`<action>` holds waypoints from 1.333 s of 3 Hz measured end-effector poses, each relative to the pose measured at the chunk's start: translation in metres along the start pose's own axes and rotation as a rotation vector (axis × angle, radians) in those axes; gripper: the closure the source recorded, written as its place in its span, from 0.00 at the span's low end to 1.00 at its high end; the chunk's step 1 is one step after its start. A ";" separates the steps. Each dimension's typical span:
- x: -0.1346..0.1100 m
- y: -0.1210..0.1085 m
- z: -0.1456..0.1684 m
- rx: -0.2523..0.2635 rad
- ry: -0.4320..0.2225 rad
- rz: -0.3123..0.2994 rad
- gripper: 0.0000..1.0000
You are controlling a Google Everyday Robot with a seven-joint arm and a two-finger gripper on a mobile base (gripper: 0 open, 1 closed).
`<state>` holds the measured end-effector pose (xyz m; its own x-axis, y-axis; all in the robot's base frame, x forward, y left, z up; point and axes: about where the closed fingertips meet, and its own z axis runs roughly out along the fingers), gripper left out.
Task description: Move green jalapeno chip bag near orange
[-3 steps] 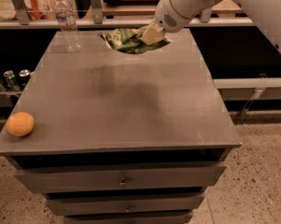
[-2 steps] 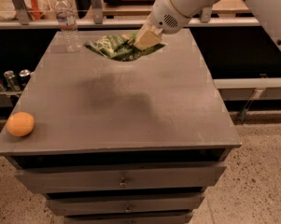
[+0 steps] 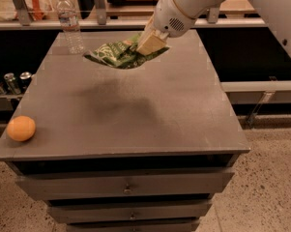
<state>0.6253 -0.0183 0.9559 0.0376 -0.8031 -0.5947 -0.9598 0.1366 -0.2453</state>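
Claw (image 3: 149, 42) clamps green jalapeno chip bag (image 3: 112, 55) above table (image 3: 135, 129) rear; lettering unreadable.

A grey bench (image 3: 183, 129) with drawers (image 3: 128, 187) stands on a speckled floor (image 3: 275, 187), a water bottle (image 3: 71, 25) at its far left, cans (image 3: 9, 81) on a dark shelf beside it, and the tool (image 3: 147, 42) above its far half, clamped on the green jalapeno chip bag (image 3: 113, 54).
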 end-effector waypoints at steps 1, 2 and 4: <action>-0.014 0.027 0.015 -0.097 -0.020 -0.110 1.00; -0.030 0.066 0.026 -0.193 -0.061 -0.290 1.00; -0.058 0.135 0.053 -0.394 -0.112 -0.584 1.00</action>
<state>0.5081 0.0775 0.9166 0.5844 -0.6140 -0.5305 -0.8025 -0.5344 -0.2654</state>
